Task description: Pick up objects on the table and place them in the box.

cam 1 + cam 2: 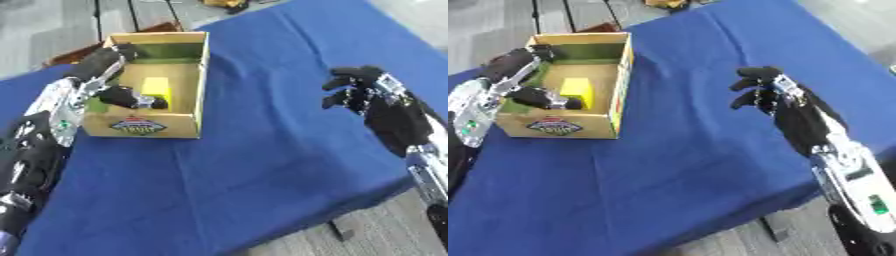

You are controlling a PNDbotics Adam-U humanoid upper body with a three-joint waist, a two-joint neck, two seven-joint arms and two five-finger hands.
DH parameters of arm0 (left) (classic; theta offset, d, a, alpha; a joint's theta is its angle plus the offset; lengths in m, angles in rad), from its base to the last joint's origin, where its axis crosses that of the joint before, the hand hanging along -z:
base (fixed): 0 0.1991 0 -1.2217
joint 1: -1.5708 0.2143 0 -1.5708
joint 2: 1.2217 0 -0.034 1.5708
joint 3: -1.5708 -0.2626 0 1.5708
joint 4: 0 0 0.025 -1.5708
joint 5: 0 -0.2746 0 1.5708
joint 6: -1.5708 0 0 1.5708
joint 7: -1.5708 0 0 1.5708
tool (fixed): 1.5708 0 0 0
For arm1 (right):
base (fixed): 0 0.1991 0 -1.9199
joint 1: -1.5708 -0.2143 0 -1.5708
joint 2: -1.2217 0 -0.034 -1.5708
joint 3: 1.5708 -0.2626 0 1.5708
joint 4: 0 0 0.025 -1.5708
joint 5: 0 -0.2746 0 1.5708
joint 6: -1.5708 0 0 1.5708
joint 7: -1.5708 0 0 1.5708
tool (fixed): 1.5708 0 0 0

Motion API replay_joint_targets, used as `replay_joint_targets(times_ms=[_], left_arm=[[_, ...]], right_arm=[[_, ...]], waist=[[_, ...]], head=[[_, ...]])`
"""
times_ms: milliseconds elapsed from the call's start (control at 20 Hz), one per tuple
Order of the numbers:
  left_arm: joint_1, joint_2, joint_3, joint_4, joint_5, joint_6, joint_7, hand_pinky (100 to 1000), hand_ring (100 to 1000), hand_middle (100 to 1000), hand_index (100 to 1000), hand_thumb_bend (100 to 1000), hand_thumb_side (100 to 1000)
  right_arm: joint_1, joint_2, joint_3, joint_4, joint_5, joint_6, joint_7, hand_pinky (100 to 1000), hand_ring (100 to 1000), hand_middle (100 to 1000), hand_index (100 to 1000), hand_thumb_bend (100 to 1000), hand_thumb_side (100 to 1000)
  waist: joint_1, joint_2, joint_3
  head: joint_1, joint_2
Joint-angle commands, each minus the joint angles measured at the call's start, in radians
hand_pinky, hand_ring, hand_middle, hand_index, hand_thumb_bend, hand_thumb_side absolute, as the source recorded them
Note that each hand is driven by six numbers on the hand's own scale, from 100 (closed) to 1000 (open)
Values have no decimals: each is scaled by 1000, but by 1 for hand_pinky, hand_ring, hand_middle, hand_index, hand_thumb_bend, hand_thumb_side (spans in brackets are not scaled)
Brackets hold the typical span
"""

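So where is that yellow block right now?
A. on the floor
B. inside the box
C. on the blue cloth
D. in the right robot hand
B: the yellow block sits on the floor of the open box, beside the left robot hand.

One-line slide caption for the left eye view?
Left hand inside the cardboard box beside a yellow block; right hand hovers over blue cloth.

The left robot hand [118, 75] is covering the box's [179, 125] left wall; a yellow thing [229, 4] beyond it is sitting inside the box.
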Motion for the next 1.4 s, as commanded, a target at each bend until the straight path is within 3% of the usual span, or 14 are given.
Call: replay_joint_targets(times_ms=[50,250,450,750,1050,1400], left_arm=[[5,61,-4,-138,98,-6,35,814,746,767,858,942,759],[82,132,-16,-396,344,7,42,795,710,738,839,906,701],[223,203,-3,-641,602,62,25,790,681,716,824,830,706],[472,202,44,-851,912,118,4,790,647,691,818,766,757],[625,106,99,-884,991,158,28,790,630,679,813,745,795],[703,23,129,-876,1002,174,79,774,607,656,807,736,814]], right_arm=[[1,-3,-12,-10,7,-3,-3,833,623,689,853,100,917],[20,6,-21,-5,11,-4,-10,834,623,687,850,100,917],[34,8,-30,-3,12,-6,-15,833,622,684,847,100,919],[48,8,-41,-5,11,-11,-25,833,622,684,845,100,918],[64,6,-55,-7,11,-18,-41,832,621,683,843,100,919],[72,12,-64,-9,16,-24,-52,830,619,674,836,100,918]], waist=[[-18,-25,21],[-32,-35,78],[-42,-41,136],[-51,-42,189],[-55,-42,208],[-64,-38,224]], head=[[-14,9],[-33,23],[-52,40],[-69,53],[-53,65],[-45,64]])
